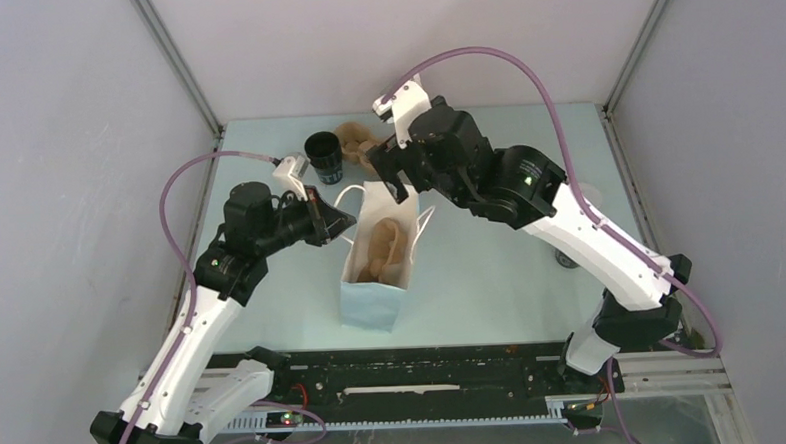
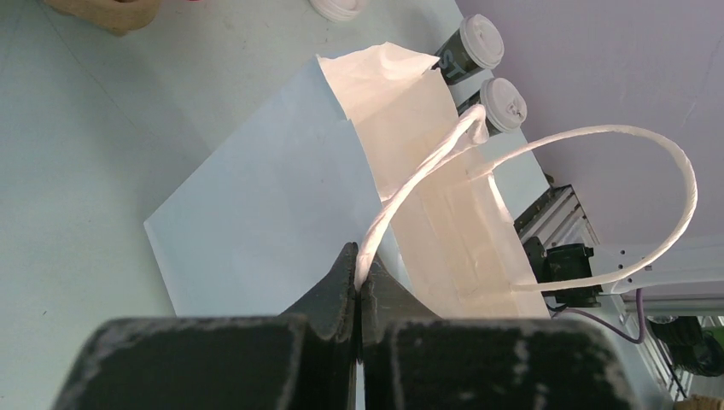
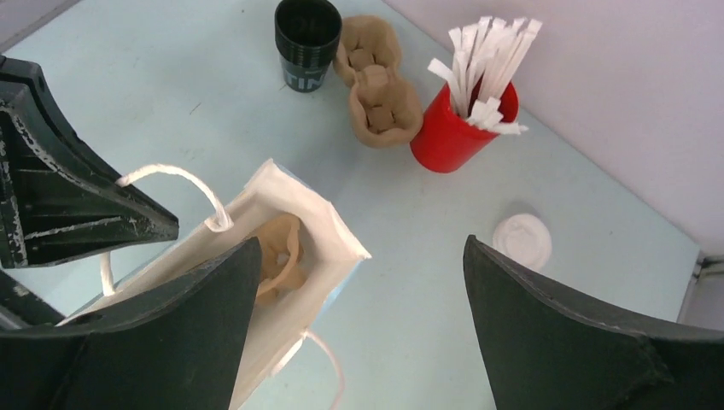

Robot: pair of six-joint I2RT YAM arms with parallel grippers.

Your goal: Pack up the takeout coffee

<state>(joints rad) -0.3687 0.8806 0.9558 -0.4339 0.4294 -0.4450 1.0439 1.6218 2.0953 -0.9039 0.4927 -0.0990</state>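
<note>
Two takeout coffee cups, dark with white lids (image 2: 474, 44) (image 2: 504, 104), stand on the table beyond the paper bag (image 2: 256, 196) in the left wrist view. In the top view the right arm hides them. The bag (image 1: 371, 308) stands upright mid-table, pale blue outside, with a brown cup carrier (image 1: 385, 244) inside it. My left gripper (image 1: 334, 223) (image 2: 359, 260) is shut on the bag's near white handle (image 2: 410, 184) at the bag's left side. My right gripper (image 1: 397, 177) (image 3: 360, 243) hangs open over the bag's far end with nothing between its fingers.
A lidless black cup (image 1: 324, 157) (image 3: 306, 38) and a second brown carrier (image 1: 357, 141) (image 3: 376, 85) sit at the back. A red holder of white sticks (image 3: 457, 128) stands beside them. A loose white lid (image 3: 522, 241) lies on the table to the right.
</note>
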